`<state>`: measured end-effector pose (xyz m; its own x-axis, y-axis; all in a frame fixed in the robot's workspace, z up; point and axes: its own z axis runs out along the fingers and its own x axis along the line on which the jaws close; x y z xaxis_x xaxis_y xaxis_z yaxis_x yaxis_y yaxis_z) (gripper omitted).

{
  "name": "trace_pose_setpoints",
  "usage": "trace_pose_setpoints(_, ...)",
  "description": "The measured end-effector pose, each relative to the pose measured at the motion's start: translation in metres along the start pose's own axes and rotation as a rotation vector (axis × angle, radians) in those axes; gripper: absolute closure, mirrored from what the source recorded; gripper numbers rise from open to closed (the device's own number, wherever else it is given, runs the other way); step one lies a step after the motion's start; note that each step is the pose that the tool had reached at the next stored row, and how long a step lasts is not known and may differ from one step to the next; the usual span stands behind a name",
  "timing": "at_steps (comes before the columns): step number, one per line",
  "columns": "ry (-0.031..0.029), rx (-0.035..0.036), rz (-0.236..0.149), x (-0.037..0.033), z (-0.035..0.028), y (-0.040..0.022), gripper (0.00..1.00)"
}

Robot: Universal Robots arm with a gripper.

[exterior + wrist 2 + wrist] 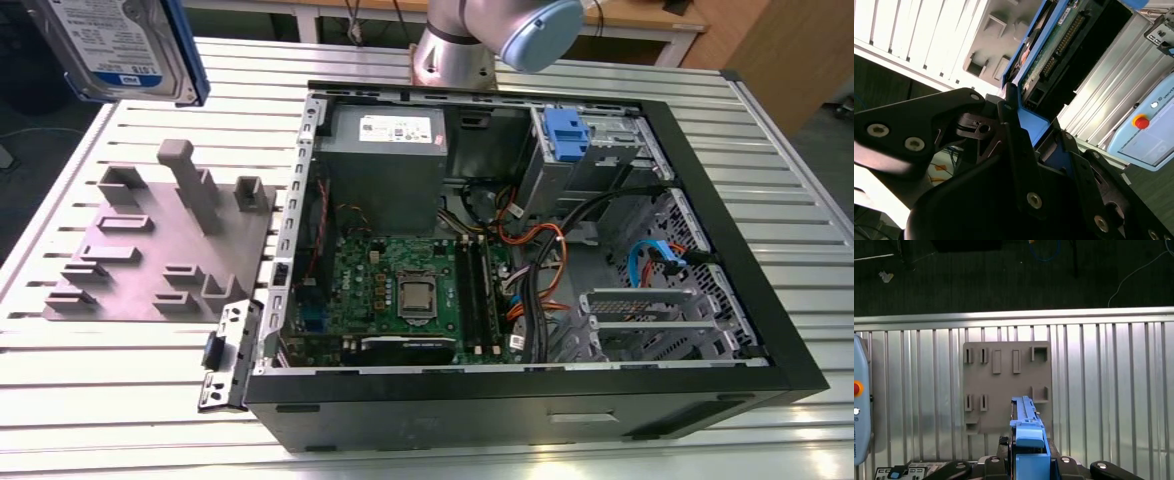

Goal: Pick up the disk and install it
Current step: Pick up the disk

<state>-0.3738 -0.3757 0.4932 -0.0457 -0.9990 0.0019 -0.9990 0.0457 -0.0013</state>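
Gripper (1036, 132): pinching the disk (114, 45) by its blue carrier.
Carry: I'd hold it level — clear of the fixture plate (147, 250) posts.

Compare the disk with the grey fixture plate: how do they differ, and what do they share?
The disk has a label and a blue frame; the fixture plate is plain grey. The gripper holds the disk aloft; the plate lies flat on the table. The plate bears upright posts; the disk has none. Both are rectangular.

Grey fixture plate (134, 275) w/ posts beside open PC case (467, 405) on table (120, 400).
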Motion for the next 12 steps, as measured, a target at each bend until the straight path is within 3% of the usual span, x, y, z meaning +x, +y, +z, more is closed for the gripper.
trace_pose_setpoints(7,0.0000,0.0000,0.000,0.0005,0.0000,-0.0125,0.63)
trace_pose_setpoints(12,0.0001,-0.0001,0.000,0.0004,0.0000,-0.0136,0.63)
